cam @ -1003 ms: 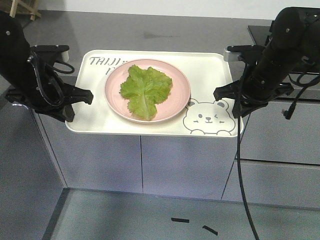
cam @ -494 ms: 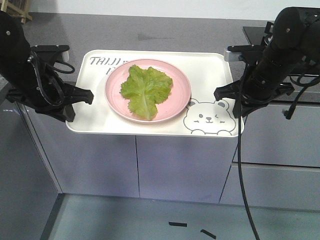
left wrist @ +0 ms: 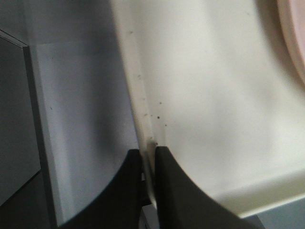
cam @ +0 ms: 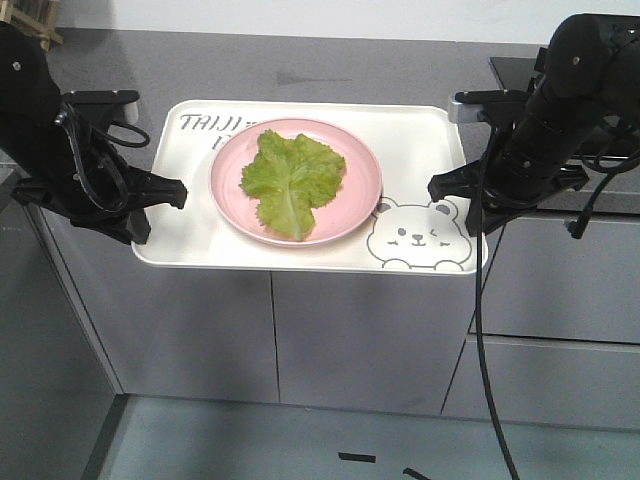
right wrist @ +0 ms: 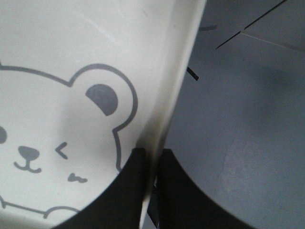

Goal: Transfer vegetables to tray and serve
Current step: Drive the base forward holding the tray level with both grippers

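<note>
Grey tabletop (cam: 350, 65) behind. Wrist cams alone show me L fingers (left wrist: 128, 186) & R fingers (right wrist: 126, 195) clamped on tray (cam: 420, 150) rims; front cam: crinkled green vegetables (cam: 292, 175) on pink plate (cam: 355, 205), mid-tray.

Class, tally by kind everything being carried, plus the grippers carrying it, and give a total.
tray: 1
pink plate: 1
lettuce bunch: 1
grippers: 2, the left gripper and the right gripper, each pinching the tray's rim
Total: 5

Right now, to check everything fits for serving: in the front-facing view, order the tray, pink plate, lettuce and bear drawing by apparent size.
1. tray
2. pink plate
3. lettuce
4. bear drawing, only slightly smaller than the lettuce
</note>
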Robot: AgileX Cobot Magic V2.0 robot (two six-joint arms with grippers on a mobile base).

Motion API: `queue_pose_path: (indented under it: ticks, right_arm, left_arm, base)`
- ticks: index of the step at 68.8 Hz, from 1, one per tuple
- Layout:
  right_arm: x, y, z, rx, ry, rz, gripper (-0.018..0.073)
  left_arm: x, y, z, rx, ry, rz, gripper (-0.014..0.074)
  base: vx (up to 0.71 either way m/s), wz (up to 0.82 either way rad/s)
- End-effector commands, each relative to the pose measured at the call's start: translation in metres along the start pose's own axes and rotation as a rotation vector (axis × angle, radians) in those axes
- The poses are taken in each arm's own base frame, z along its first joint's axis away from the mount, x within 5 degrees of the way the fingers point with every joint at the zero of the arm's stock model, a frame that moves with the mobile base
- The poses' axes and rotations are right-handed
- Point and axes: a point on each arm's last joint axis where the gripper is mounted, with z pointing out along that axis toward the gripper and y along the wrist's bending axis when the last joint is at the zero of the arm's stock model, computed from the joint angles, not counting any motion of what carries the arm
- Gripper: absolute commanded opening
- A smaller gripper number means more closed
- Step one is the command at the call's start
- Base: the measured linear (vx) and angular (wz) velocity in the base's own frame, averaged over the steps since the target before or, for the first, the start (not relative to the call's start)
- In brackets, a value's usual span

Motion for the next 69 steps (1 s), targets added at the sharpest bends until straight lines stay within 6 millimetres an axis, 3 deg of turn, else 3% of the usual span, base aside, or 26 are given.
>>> queue_pose_path:
  ticks: [1, 69]
  right_arm:
    - [-0.0021, 0.0086, -0.0318, -0.03, -0.12, -0.05, -0.0004]
    - [-0.0021, 0.0086, -0.0318, -0.03, -0.12, -0.05, -0.0004]
  left_arm:
    - [-0.0046, -0.0139, -0.0332, 0.077, -0.147, 0.026, -0.0006]
    - [-0.0046, -0.0139, -0.0332, 0.077, -0.147, 0.026, -0.0006]
  base:
    - [0.06, 0.0]
    - [0.08, -0.01]
